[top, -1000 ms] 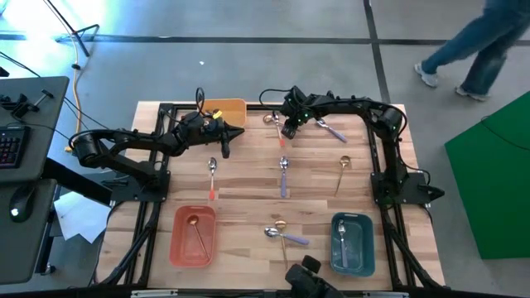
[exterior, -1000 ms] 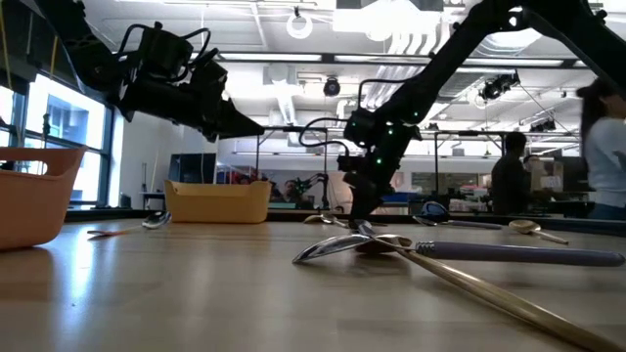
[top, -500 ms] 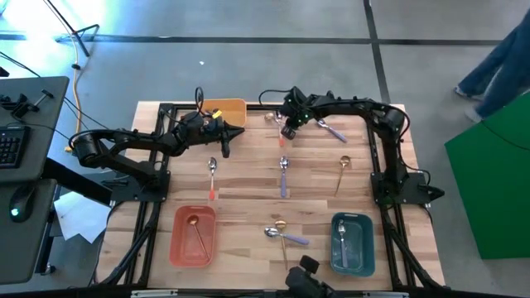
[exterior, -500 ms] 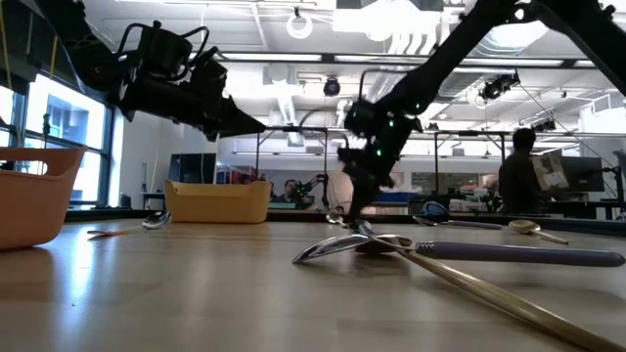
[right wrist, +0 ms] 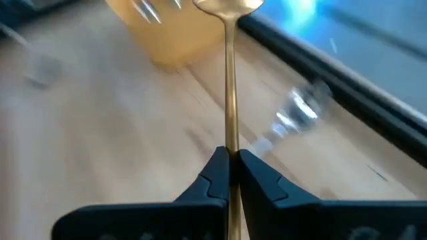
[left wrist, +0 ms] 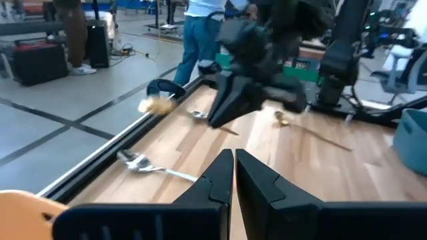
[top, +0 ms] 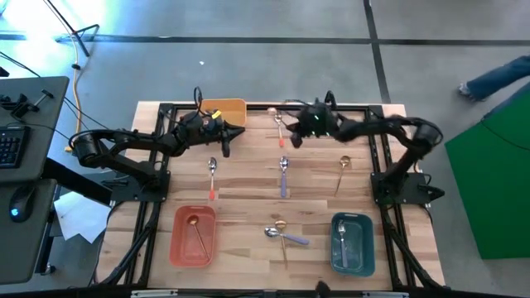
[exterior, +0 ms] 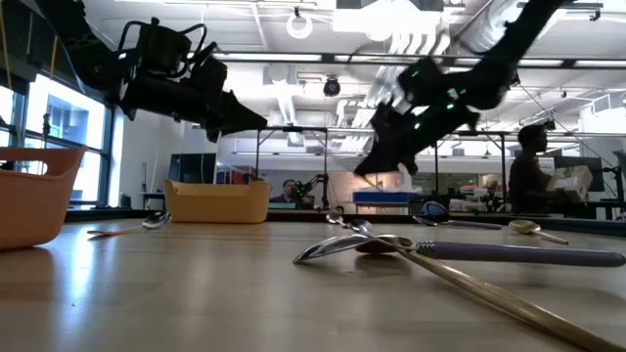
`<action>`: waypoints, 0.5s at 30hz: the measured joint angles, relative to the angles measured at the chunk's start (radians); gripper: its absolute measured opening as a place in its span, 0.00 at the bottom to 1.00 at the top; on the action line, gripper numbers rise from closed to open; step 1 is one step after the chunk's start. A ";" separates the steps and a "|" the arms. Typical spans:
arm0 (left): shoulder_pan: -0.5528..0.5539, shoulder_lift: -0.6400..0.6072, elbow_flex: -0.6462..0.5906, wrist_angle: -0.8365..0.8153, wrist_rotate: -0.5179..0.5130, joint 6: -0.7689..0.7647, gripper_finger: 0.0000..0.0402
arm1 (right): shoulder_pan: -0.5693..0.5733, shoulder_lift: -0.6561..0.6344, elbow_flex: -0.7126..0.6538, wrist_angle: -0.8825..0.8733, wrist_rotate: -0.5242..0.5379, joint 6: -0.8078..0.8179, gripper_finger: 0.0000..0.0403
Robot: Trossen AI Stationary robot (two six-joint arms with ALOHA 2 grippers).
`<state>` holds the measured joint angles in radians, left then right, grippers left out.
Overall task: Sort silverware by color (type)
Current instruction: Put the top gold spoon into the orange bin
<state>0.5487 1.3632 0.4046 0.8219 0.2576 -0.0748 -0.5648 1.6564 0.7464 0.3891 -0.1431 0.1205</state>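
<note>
My right gripper point(top: 287, 139) point(right wrist: 231, 163) is shut on an all-gold spoon point(top: 276, 120) point(right wrist: 229, 60), raised above the far middle of the table; in the low view it point(exterior: 377, 161) hangs clear of the tabletop. My left gripper point(top: 226, 147) point(left wrist: 233, 163) hovers shut and empty near the orange bin point(top: 225, 109). On the table lie a red-handled spoon point(top: 212, 175), a purple-handled spoon point(top: 283, 175), a gold spoon point(top: 342, 170), and a gold and a purple-handled spoon crossed point(top: 281, 234) near the front edge. My right gripper pinches the gold spoon's handle point(right wrist: 230, 137) between its two fingers. The spoon runs straight out ahead along the fingers, its bowl point(right wrist: 227, 5) farthest from them and toward the orange bin. The spoon is lifted clear of the table.
A red bin point(top: 178, 240) at the near left holds a gold spoon, and a teal bin point(top: 364, 248) at the near right holds a spoon. A black frame rail point(top: 348, 108) runs along the far edge. A person walks on the floor beyond the table point(top: 497, 79).
My right gripper has risen from the tabletop with the gold spoon, which now hangs clear of the wood, and the right arm's wrist has swung toward the table's right. My left arm has kept still.
</note>
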 joint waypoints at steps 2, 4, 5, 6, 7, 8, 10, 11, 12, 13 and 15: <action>-0.018 0.000 0.000 0.017 0.000 -0.003 0.02 | 0.044 -0.054 -0.089 0.164 0.019 0.025 0.01; -0.042 0.000 0.000 0.046 0.000 -0.003 0.04 | 0.093 -0.093 -0.167 0.289 0.062 0.039 0.01; -0.057 0.000 0.000 0.068 0.000 -0.004 0.05 | 0.118 -0.108 -0.199 0.343 0.084 0.043 0.01; -0.073 0.000 0.000 0.093 0.000 -0.009 0.07 | 0.143 -0.123 -0.229 0.392 0.107 0.045 0.01; -0.090 0.001 0.001 0.119 0.000 -0.017 0.09 | 0.167 -0.133 -0.248 0.449 0.136 0.046 0.01; -0.107 0.003 0.005 0.140 -0.002 -0.023 0.11 | 0.192 -0.141 -0.267 0.496 0.162 0.045 0.01; -0.142 0.018 0.020 0.163 -0.008 -0.029 0.16 | 0.238 -0.146 -0.296 0.572 0.206 0.036 0.01; -0.158 0.027 0.031 0.165 -0.013 -0.030 0.18 | 0.260 -0.146 -0.305 0.600 0.222 0.031 0.01; -0.176 0.040 0.041 0.165 -0.020 -0.029 0.21 | 0.280 -0.146 -0.307 0.620 0.229 0.021 0.01; -0.193 0.061 0.058 0.168 -0.031 -0.028 0.23 | 0.300 -0.146 -0.306 0.634 0.239 0.005 0.01; -0.225 0.106 0.089 0.164 -0.052 -0.013 0.28 | 0.336 -0.147 -0.300 0.639 0.243 -0.031 0.01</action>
<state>0.3236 1.4687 0.4932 0.9861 0.2055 -0.0881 -0.2293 1.5097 0.4464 1.0279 0.1000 0.0892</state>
